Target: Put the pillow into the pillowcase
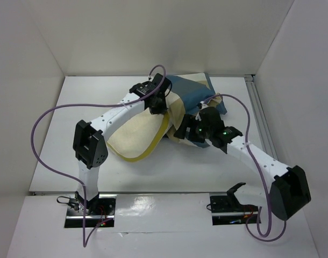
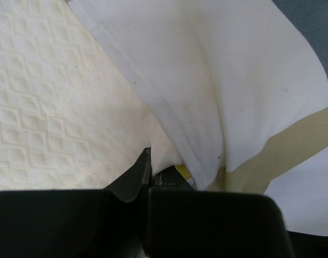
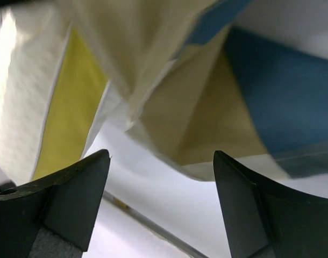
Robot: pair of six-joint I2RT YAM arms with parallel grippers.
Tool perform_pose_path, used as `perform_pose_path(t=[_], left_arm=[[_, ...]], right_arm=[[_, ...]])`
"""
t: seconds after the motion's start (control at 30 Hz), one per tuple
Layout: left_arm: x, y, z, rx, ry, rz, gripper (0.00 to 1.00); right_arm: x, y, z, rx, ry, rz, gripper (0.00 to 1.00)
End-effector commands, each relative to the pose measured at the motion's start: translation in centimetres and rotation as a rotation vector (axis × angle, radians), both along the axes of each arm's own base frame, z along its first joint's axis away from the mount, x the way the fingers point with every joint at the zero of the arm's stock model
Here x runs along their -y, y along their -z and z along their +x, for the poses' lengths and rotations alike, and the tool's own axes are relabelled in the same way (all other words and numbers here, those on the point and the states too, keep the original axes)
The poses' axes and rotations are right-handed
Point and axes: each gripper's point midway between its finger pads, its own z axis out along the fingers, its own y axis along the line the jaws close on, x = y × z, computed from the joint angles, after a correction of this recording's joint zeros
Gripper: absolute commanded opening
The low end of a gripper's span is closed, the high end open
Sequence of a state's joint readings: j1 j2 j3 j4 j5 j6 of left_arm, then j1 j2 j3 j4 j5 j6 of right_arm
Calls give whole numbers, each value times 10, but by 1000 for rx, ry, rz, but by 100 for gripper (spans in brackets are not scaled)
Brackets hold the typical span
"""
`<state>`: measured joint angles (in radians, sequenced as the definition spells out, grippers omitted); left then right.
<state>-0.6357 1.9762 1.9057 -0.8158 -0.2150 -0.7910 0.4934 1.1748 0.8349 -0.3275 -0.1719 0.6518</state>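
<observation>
While the pillow (image 1: 133,141) lies on the worktop (image 1: 78,97) with only its far end under the pillowcase (image 1: 193,92), the overhead view tells me its yellow-banded end could bunch at the mouth if the cloth slips. From the left wrist, my left gripper (image 2: 150,164) is closed, apparently pinching the pillowcase's white hem beside the quilted pillow, though the contact is partly hidden. From the right wrist, my right gripper (image 3: 161,166) gapes wide, holding nothing, near the case's lower edge.

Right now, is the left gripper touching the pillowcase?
Touching. In the left wrist view the left gripper is shut, and the hem of the pillowcase folds straight down into its closed tips, pinched there.
</observation>
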Motion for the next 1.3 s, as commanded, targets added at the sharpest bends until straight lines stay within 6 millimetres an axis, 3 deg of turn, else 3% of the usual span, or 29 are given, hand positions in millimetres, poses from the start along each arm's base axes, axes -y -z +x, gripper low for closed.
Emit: perform_pose_path(t=[0.0,0.1,0.13,0.17,0.23,0.3,0.33,0.37,0.4,0.43,0.47,0.5,0.53,0.67,0.8,0.83,0.87,0.9,0.93,0.97,1.0,1.03,1.07,1.1,1.2,1.23,1.27], left_arm=[[12,-38,18,109,-18,-77,0],[13,-41,19,114,-25,-88,0],[12,-41,20,118,-31,-82,0],[12,-42,20,116,-38,-88,0],[4,-47,25,125,-80,-89,0],[-7,-70,37,161,-123,-126,0],[-14,-81,36,170,-133,-132,0],[-16,-91,37,189,-143,-132,0],[-25,-121,45,253,-186,-150,0],[-28,-131,47,270,-197,-149,0],[-28,-135,46,267,-204,-156,0],[-31,-153,50,302,-214,-182,0],[-31,-158,50,312,-214,-190,0],[-28,-159,54,315,-228,-213,0],[-14,-132,47,280,-227,-177,0],[-4,-112,44,249,-215,-162,0],[1,-104,42,239,-206,-154,0],[8,-96,37,220,-183,-158,0],[23,-79,27,179,-129,-158,0],[30,-73,28,179,-82,-158,0],[40,-67,22,159,-35,-154,2],[49,-66,14,144,21,-163,9],[49,-73,12,156,69,-151,32],[49,-73,7,144,109,-133,48],[36,-99,-3,196,192,-80,90],[26,-106,-2,210,191,-70,99],[6,-121,2,237,164,-73,98]], right_arm=[[-40,-21,7,125,-151,70,83],[-49,-2,18,106,-160,23,65],[-51,-3,24,121,-157,15,20],[-55,-5,26,128,-159,12,0],[-72,-34,20,173,-251,37,0],[-91,-67,4,218,-340,79,0],[-110,-105,-18,268,-448,147,0],[-116,-114,-33,255,-496,161,0],[-123,-127,-46,263,-539,196,0],[-131,-135,-73,228,-615,254,0],[-137,-141,-83,235,-654,306,0],[-138,-138,-92,214,-682,339,0],[-137,-115,-105,138,-696,355,0],[-133,-75,-117,59,-718,361,0],[-123,-57,-114,32,-672,313,0],[-118,-52,-107,50,-632,269,0],[-113,-55,-98,65,-584,235,0],[-101,-46,-98,24,-533,175,17],[-94,-48,-91,48,-490,134,41],[-79,-60,-78,112,-380,95,63],[-69,-70,-72,147,-313,81,73],[-50,-68,-67,139,-226,36,81],[-26,-88,-53,203,-62,26,82],[-10,-98,-48,228,16,18,80],[26,-108,-41,252,182,-43,74],[31,-108,-36,247,207,-64,74],[29,-107,-34,241,198,-86,72]])
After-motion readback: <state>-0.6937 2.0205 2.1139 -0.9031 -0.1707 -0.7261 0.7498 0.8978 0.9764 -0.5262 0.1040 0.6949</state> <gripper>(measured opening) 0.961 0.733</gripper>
